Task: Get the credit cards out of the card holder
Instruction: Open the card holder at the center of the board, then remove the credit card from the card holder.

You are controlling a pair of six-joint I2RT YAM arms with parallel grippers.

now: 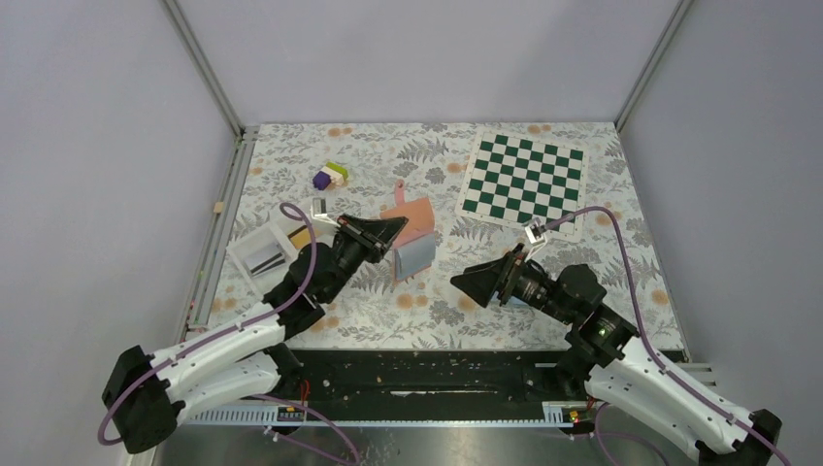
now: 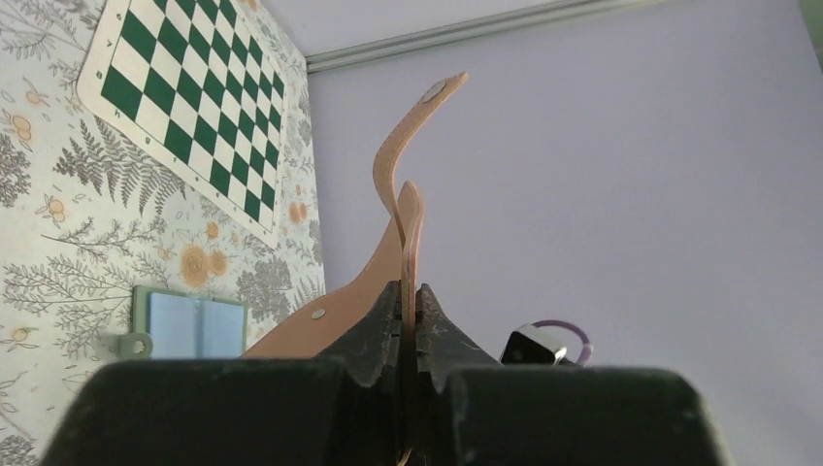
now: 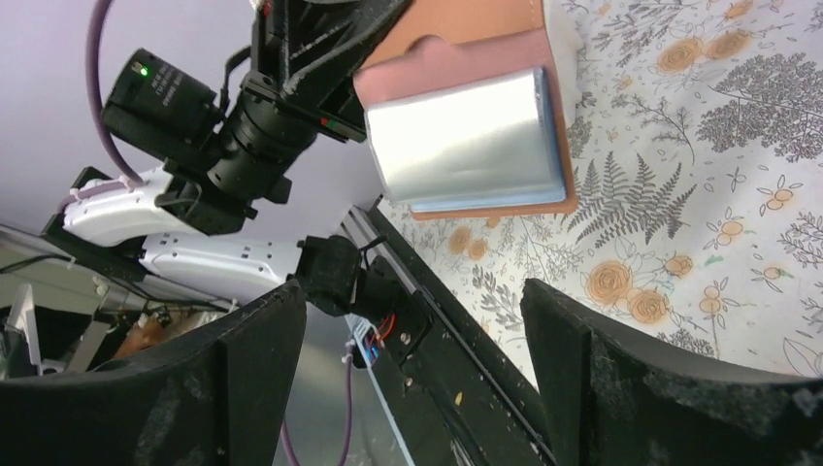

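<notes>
We see the left gripper [image 1: 398,225] near the middle of the top view, its jaws pressed together on the edge of the salmon-pink card holder [image 1: 417,216]. In the left wrist view the cover [image 2: 388,160] curls upward out of the clamped fingers [image 2: 383,325]. A clear, silvery sleeve page [image 3: 466,141] hangs from the cover in the upper part of the right wrist view; we cannot tell whether any credit cards sit inside it. The right gripper [image 1: 461,282] is right of centre, jaws spread wide, gripping nothing, apart from the holder. A white tray [image 1: 260,254] is at left, and a chessboard mat [image 1: 524,180] lies at upper right.
</notes>
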